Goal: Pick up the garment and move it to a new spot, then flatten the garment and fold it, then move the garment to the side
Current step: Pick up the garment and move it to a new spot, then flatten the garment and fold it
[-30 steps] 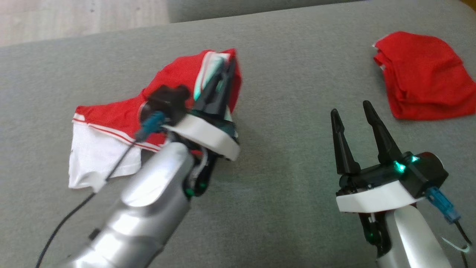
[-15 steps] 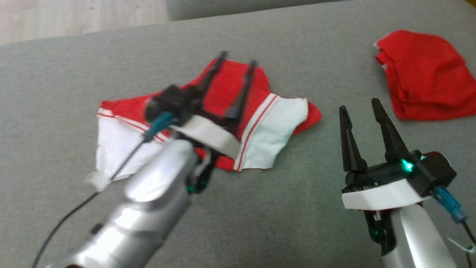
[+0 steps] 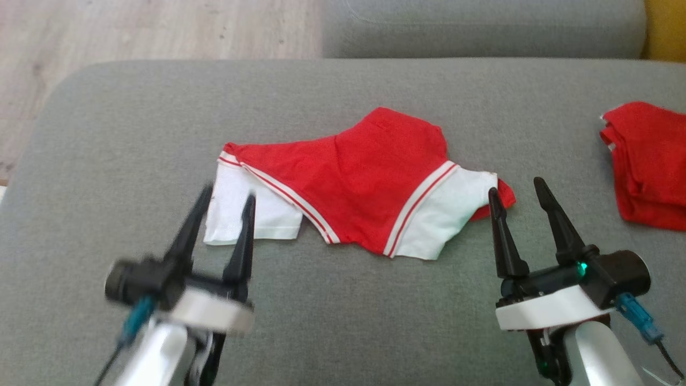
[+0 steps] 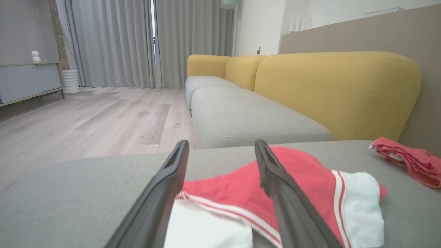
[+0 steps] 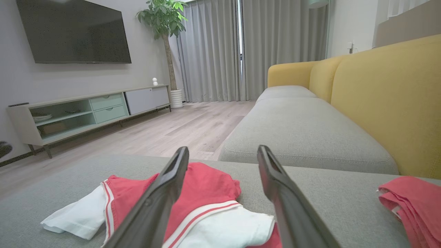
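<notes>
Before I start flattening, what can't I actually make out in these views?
Left claw: motion-blurred in the head view, so its height over the red-and-white fabric garment is unclear.
Garment's near edge: hidden behind dark fingers in both wrist views.
Folded red cloth: cut off by the head view's right edge.
One white sleeve tip: partly behind the right claw, head view.

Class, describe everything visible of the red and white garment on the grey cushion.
The garment is soft cloth: a red body with two white sleeves trimmed in red and white stripes. It lies spread nearly flat on the grey cushion, rumpled at its right end. The open left gripper and right gripper hold none of it.
</notes>
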